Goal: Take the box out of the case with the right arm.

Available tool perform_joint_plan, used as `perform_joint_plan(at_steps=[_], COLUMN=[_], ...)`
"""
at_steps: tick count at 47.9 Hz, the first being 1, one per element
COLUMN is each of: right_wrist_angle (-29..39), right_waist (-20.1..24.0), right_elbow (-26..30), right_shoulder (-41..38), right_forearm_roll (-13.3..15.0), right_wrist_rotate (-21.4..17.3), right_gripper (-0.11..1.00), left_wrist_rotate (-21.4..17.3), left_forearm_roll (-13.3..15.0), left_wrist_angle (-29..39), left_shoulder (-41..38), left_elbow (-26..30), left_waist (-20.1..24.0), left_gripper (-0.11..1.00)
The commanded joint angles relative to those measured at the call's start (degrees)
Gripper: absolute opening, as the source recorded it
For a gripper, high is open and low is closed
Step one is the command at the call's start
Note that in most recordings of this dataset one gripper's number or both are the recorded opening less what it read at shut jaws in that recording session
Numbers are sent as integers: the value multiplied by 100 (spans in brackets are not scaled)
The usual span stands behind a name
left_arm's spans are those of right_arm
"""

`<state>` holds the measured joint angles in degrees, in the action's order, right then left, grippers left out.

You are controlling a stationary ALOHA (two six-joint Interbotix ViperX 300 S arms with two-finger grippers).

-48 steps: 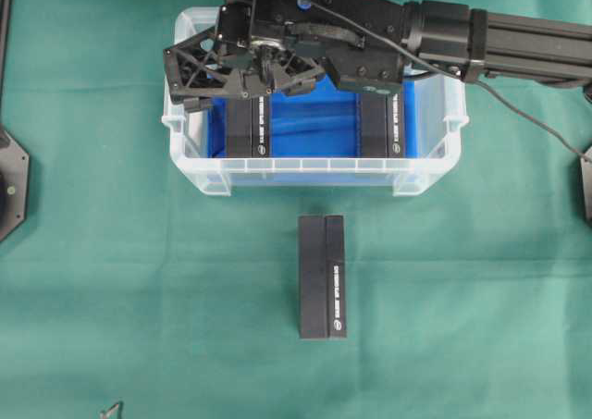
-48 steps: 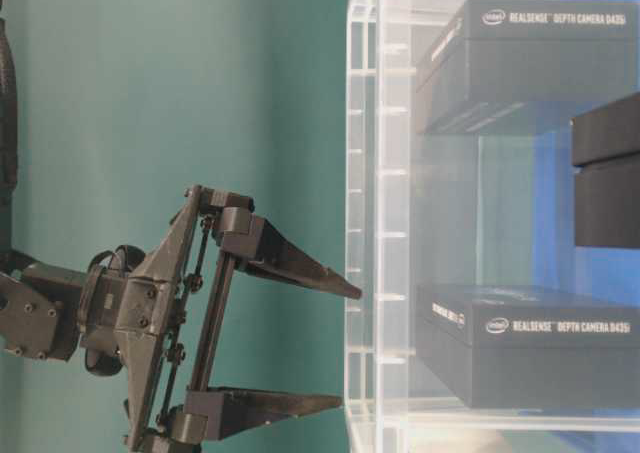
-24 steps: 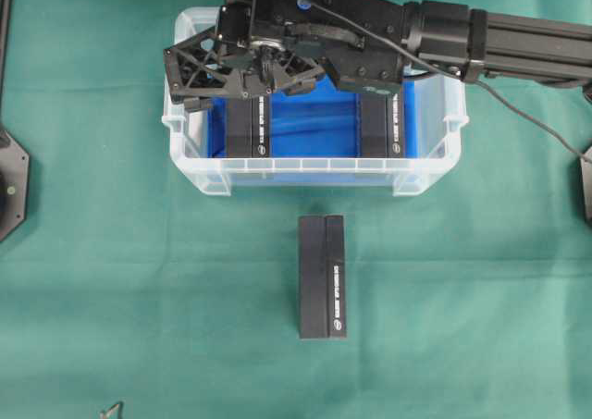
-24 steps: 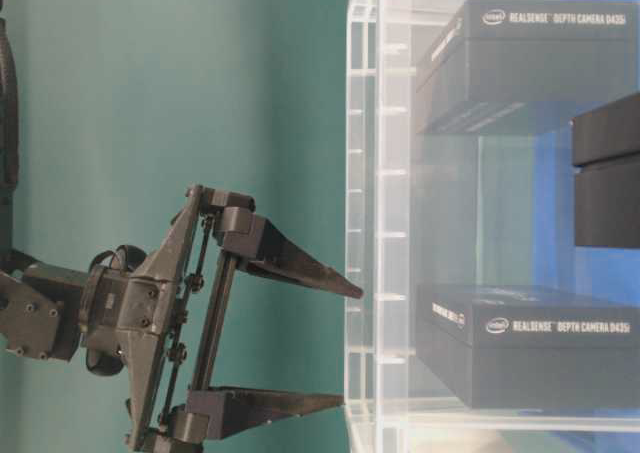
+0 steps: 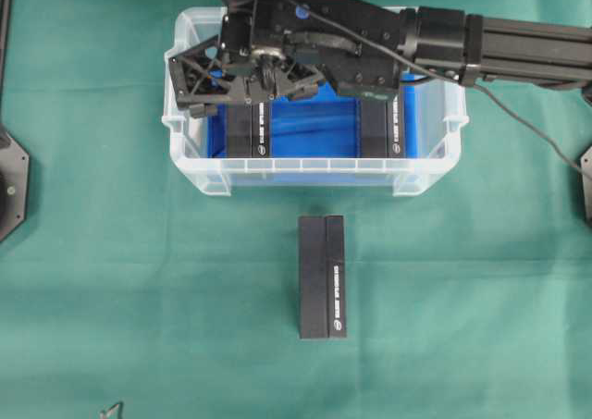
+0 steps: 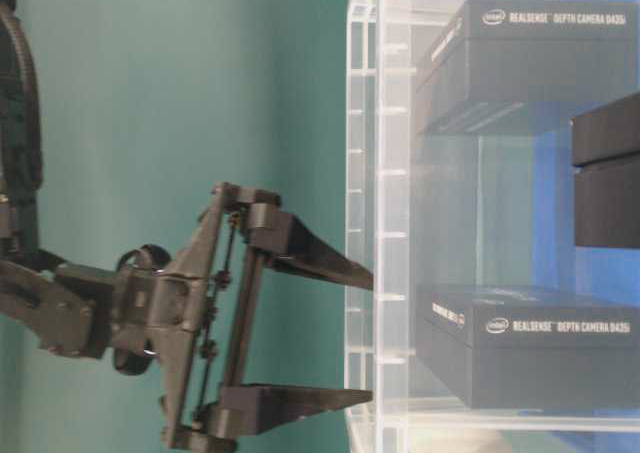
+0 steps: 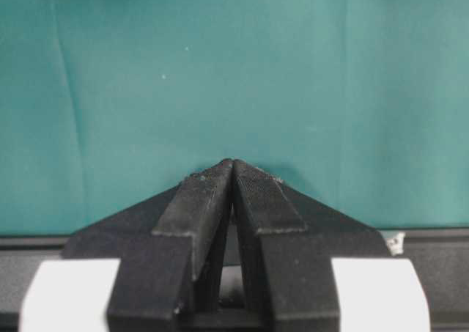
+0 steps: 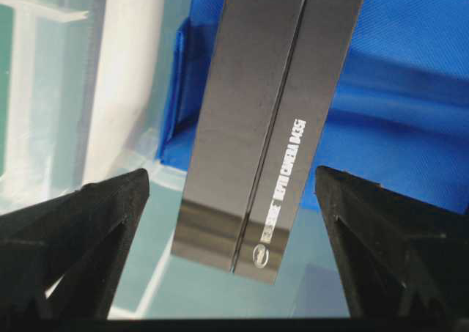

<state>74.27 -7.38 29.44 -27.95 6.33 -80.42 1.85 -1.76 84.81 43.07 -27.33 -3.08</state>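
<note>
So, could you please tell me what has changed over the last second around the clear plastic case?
The open right gripper has edged toward the clear plastic case; in the table-level view its tips now reach the wall. It holds nothing. The black boxes in the case, the black box on the green cloth and the shut left gripper stayed put.

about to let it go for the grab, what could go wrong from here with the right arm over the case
1. The left finger sits over the case's clear side wall; descending, it may catch the rim.
2. The open right gripper straddles the left box, which lies slightly skewed between the fingers, so closing could twist it.
3. The second box lies under the arm.
</note>
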Motion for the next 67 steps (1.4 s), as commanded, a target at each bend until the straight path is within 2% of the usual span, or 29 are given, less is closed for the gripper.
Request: perform_joint_plan(at_steps=[1,25,47,56,60,65,67], right_wrist_angle=[-193,-932,-1090,-1072,-1028,-896,-844], right_waist=[-26,-88,-97,-97,-97,-97,-97], right_elbow=[-70,-756,-765,-765,-765,-765,-765], right_shoulder=[123,26,-105,-105,-105,-105,-105], right_forearm_roll=[18,-79,-141,-272,-378,-422,-431], right_wrist_rotate=[-18,-18,-44,-255,-343,-378,-378], right_gripper=[95,95,95,94,90,72,71], left_wrist_rotate=[9,0,0,0,0,0,0], left_forearm_roll=[-18,-18,-18,-18,-18,-18,-18], left_wrist_angle=[-18,-62,-62,-62,-62,-62,-62], left_shoulder=[-18,-123,-114,-97,-97,-79,-79], left_elbow=[149,176,176,176,176,167,167], left_waist=[18,18,18,18,18,18,9], left_gripper=[2,2,2,2,2,2,2])
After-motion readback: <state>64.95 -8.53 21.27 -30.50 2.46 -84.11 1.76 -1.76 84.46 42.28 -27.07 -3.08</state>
